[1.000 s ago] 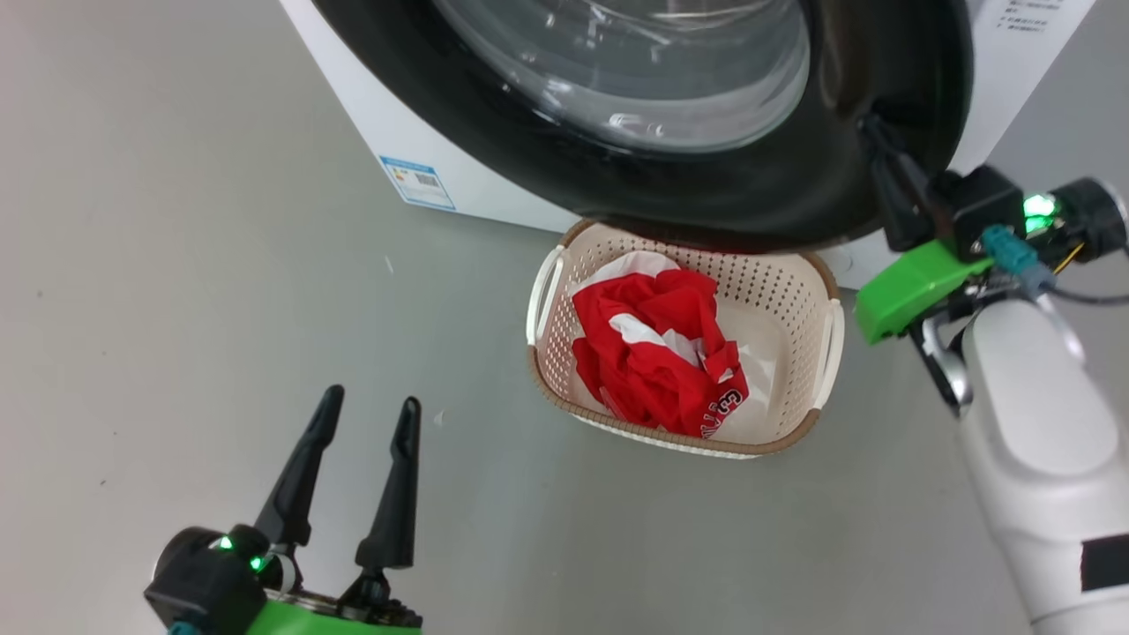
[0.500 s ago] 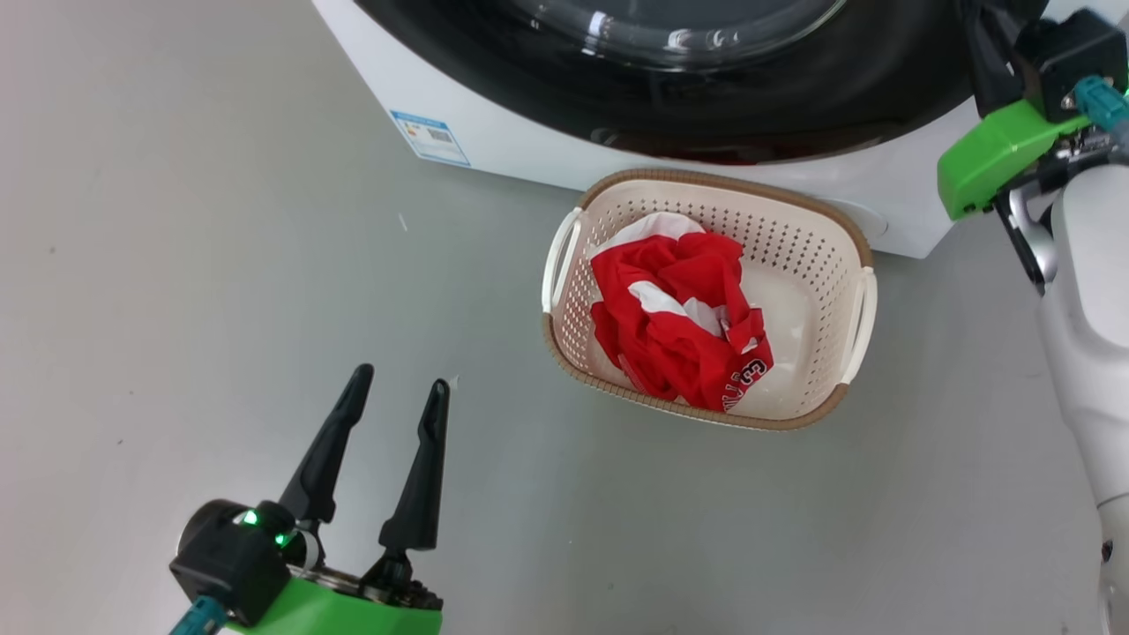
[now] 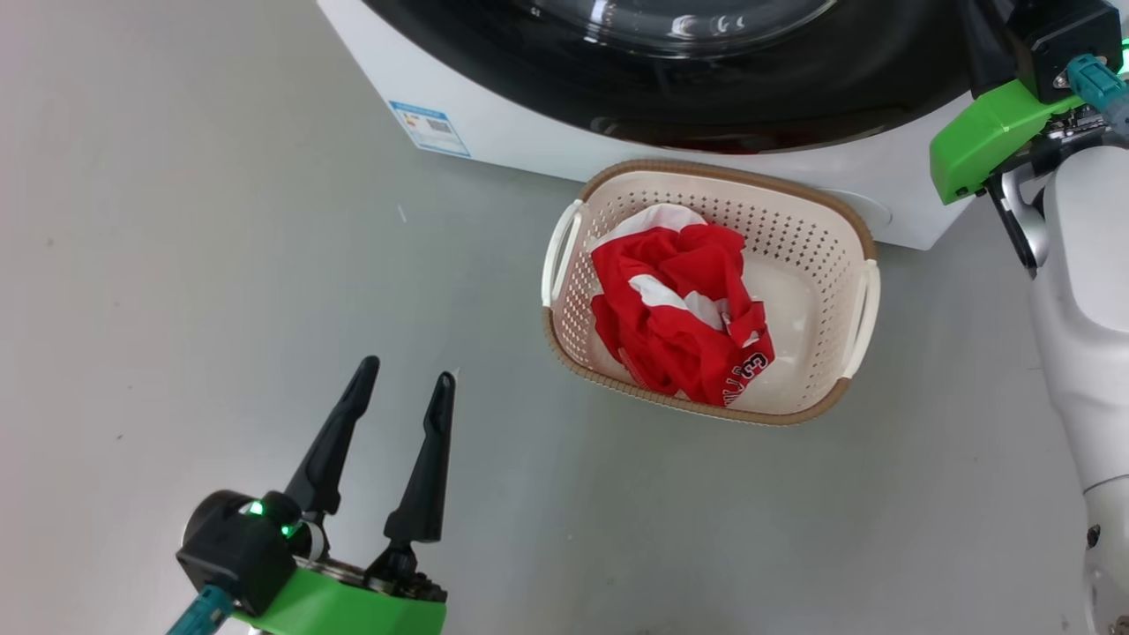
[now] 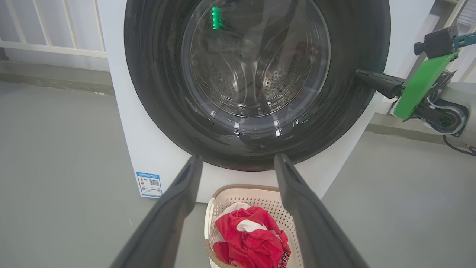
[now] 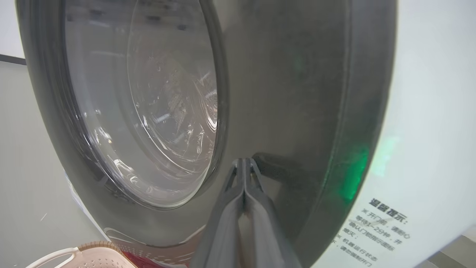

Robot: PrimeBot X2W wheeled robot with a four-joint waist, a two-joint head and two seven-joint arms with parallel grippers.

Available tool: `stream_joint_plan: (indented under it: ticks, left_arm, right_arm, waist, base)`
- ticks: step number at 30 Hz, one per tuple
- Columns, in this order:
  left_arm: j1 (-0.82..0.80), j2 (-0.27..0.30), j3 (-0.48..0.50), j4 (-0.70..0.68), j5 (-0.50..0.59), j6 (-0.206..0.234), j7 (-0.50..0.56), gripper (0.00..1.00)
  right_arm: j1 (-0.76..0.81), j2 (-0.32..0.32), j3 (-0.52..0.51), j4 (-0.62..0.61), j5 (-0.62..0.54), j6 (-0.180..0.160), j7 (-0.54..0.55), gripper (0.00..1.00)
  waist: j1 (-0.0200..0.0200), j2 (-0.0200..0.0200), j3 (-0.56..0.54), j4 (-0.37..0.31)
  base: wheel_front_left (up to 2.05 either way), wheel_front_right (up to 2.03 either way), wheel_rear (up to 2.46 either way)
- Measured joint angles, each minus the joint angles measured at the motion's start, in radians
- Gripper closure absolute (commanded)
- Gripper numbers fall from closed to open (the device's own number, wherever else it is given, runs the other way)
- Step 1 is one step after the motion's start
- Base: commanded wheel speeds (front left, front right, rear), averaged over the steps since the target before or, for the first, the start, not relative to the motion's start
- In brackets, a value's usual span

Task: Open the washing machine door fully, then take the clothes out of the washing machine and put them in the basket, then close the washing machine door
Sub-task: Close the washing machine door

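The big round shiny black washing machine door (image 4: 256,82), with its clear glass bowl in the middle, sits flat against the white box-shaped washing machine (image 3: 494,132). It is straight above the far side of the small cream plastic basket (image 3: 798,234) with holes and a brown rim. You cannot tell if the door has clicked shut. From the head, the top of the door is cut off by the edge of the view. Through the glass you can see a steel drum with holes, but shine makes it hard to see what is inside.

The bright red and white clothes (image 3: 679,326) lie bunched up in the basket, more to its left side. The letters on them are too small to read. The basket's far rim is just beside the foot of the machine. From the left wrist, one dark finger covers the basket's right side.

The right gripper (image 5: 243,162) is higher than the basket and off to its right. Its fingers are pinched together with nothing between them, and the tips rest on the door's black rim (their dark mirror picture shows in the shine). The left gripper (image 3: 407,370) is well to the left of the basket and nearer the robot, with fingers spread wide and holding nothing. Grey floor (image 3: 176,265) lies open on the basket's left, right and near sides.
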Motion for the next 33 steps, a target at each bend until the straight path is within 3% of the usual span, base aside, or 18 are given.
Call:
stream_joint_plan:
  ticks: [10, 11, 12, 13, 14, 15, 23, 33]
  left_arm:
    - [0.000, 0.000, 0.017, 0.004, -0.002, 0.000, 0.000, 0.00]
    - [0.000, 0.000, 0.021, 0.006, -0.002, 0.000, 0.000, 0.00]
    - [0.000, 0.000, 0.024, 0.005, -0.006, 0.000, 0.000, 0.00]
    - [0.000, -0.001, 0.026, 0.004, -0.013, 0.000, 0.000, 0.00]
    - [0.000, -0.002, 0.032, 0.002, -0.018, 0.000, 0.000, 0.00]
    - [-0.001, -0.003, 0.039, 0.001, -0.018, 0.000, 0.000, 0.00]
    - [-0.003, -0.005, 0.081, -0.002, -0.013, 0.002, 0.000, 0.00]
    - [-0.002, -0.007, 0.118, 0.001, -0.010, 0.011, 0.000, 0.00]
  right_arm:
    - [0.051, 0.046, 0.010, -0.058, 0.114, -0.010, 0.000, 0.98]
    - [0.068, 0.052, 0.016, -0.071, 0.133, -0.010, 0.001, 0.87]
    - [0.086, 0.057, 0.023, -0.085, 0.144, -0.010, 0.001, 0.66]
    - [0.105, 0.063, 0.031, -0.102, 0.146, -0.010, 0.001, 0.56]
    - [0.125, 0.068, 0.037, -0.119, 0.160, -0.010, 0.001, 0.19]
    - [0.145, 0.073, 0.043, -0.137, 0.181, -0.010, 0.001, 0.00]
    - [0.319, 0.086, 0.080, -0.305, 0.231, -0.011, 0.001, 0.00]
    - [0.518, 0.103, 0.056, -0.481, 0.258, -0.011, 0.001, 0.00]
  waist:
    - [0.0000, 0.0000, -0.028, -0.063]
    - [0.0000, 0.0000, -0.031, -0.073]
    - [0.0000, 0.0000, -0.033, -0.083]
    - [0.0000, 0.0000, -0.036, -0.093]
    - [0.0000, 0.0000, -0.039, -0.104]
    - [0.0000, 0.0000, -0.042, -0.115]
    - [0.0000, 0.0000, -0.069, -0.206]
    - [0.0000, 0.0000, -0.118, -0.306]
  base:
    - [0.00, 0.00, 0.00]
    - [0.00, 0.00, 0.00]
    - [0.00, 0.00, 0.00]
    - [0.00, 0.00, 0.00]
    - [0.00, 0.00, 0.00]
    - [0.00, 0.00, 0.00]
    - [0.00, 0.00, 0.00]
    - [0.00, 0.00, 0.00]
